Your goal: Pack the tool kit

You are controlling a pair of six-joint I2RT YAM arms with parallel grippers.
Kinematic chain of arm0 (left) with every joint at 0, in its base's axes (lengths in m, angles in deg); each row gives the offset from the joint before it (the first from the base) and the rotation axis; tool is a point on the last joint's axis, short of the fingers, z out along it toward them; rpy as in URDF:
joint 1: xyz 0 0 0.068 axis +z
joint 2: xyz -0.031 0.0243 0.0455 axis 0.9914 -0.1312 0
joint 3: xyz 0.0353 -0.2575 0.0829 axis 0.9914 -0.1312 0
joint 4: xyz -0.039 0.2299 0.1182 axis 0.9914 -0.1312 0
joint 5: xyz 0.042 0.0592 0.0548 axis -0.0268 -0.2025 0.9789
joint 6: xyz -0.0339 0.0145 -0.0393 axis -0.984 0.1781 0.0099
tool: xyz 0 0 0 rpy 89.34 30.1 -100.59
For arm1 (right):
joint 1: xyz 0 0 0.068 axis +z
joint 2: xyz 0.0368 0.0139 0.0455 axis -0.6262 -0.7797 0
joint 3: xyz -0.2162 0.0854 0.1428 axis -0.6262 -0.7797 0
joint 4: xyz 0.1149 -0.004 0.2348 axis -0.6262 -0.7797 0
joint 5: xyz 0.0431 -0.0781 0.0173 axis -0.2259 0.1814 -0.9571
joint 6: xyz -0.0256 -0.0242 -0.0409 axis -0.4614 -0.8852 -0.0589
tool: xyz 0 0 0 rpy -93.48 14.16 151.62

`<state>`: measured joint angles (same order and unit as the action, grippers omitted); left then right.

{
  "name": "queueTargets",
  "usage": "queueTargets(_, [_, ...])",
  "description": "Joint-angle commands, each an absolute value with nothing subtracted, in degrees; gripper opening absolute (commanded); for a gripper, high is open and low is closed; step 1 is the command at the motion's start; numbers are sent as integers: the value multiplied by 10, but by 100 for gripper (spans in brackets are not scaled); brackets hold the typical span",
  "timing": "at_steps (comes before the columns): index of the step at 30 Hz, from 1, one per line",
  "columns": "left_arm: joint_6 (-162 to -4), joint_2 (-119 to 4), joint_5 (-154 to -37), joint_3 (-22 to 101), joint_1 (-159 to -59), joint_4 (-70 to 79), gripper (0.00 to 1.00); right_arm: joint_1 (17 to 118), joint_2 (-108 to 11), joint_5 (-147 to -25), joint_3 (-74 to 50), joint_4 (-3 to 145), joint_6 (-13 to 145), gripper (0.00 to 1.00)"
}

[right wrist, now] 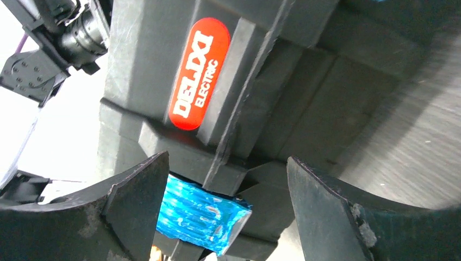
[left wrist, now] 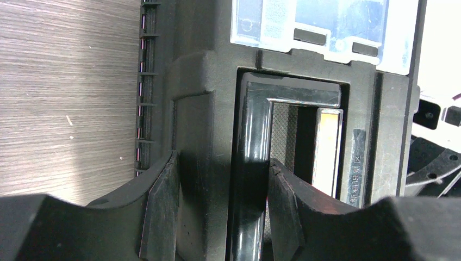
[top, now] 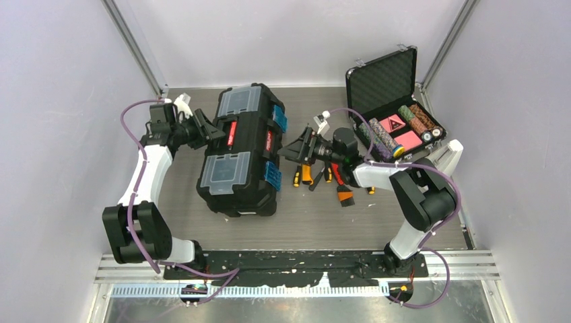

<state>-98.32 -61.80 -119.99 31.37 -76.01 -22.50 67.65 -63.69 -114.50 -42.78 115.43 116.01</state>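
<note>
Grey wood-grain surface carries the black toolbox near its middle. At the toolbox's left side, the left tool stands about half spread, straddling a lid ridge and the glossy handle bar; whether it grips, I cannot tell. Right of the toolbox, the right tool gapes wide, empty, near a blue latch. Small hand tools lie just right of the toolbox.

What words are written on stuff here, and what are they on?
"DELIXI ELECTRIC": white letters on the red oval badge on the black toolbox.
Raised Chinese characters on the toolbox lid: too blurred to read for sure.
Marks on the pink cards in the chip case: too small to read.
</note>
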Motion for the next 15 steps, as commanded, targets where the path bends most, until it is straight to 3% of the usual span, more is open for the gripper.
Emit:
queueTargets(1, [-999, -634, -1201, 283, -754, -277, 0, 689, -649, -1182, -446, 1254, 1225, 84])
queueTargets(10, [-1002, -632, -1198, 281, -752, -275, 0, 693, -640, -1223, -513, 1290, 1266, 84])
queueTargets(15, [-1003, -630, -1195, 282, -752, -275, 0, 706, -668, -1247, -527, 1423, 1329, 85])
